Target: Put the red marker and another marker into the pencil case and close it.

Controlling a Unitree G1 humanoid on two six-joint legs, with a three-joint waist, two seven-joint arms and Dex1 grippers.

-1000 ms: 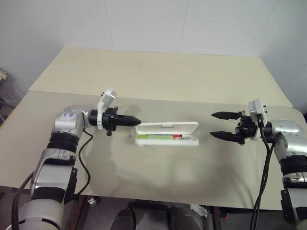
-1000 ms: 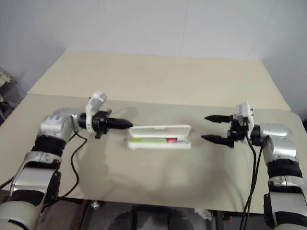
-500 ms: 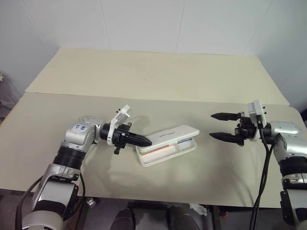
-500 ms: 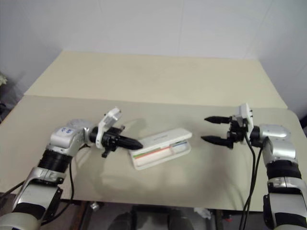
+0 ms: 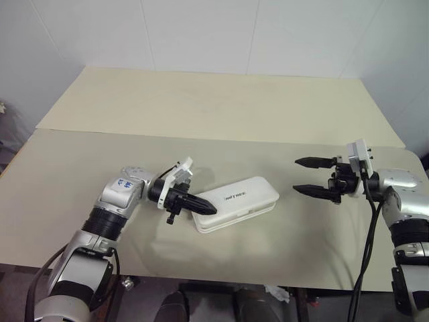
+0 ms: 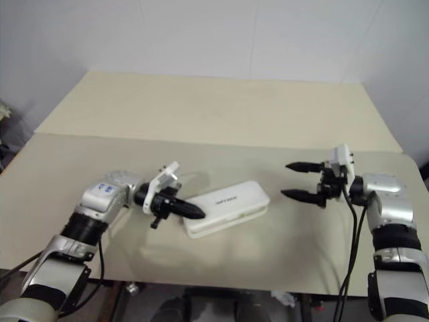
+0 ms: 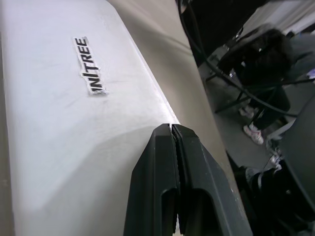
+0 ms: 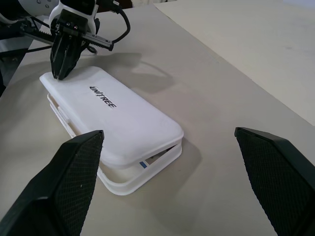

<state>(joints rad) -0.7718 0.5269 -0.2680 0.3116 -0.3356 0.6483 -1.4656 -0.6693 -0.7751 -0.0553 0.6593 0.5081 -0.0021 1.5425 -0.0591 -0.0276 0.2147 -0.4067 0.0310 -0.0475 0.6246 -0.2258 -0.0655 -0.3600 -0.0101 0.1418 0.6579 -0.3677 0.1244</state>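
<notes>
The white pencil case (image 5: 238,203) lies slanted on the table with its "UNITREE" lid (image 7: 74,123) lowered onto the base. A thin gap shows along the lid's edge (image 8: 147,164) at the end facing my right gripper. My left gripper (image 5: 211,210) is shut, empty, its tip resting on the lid's left end (image 8: 61,73). My right gripper (image 5: 295,175) hovers open to the right of the case, a short way off it, holding nothing. The red marker and the other marker are hidden inside the case.
The beige table (image 5: 221,107) stretches far behind the case, with a seam (image 5: 201,137) across it. Its front edge (image 5: 221,285) runs just below my arms. White walls stand behind. A cable (image 5: 369,235) hangs from my right wrist.
The case's lid has swung from upright down onto the base, and the case has turned to a slant. My left gripper moved right and down onto the lid. The right arm kept still.
</notes>
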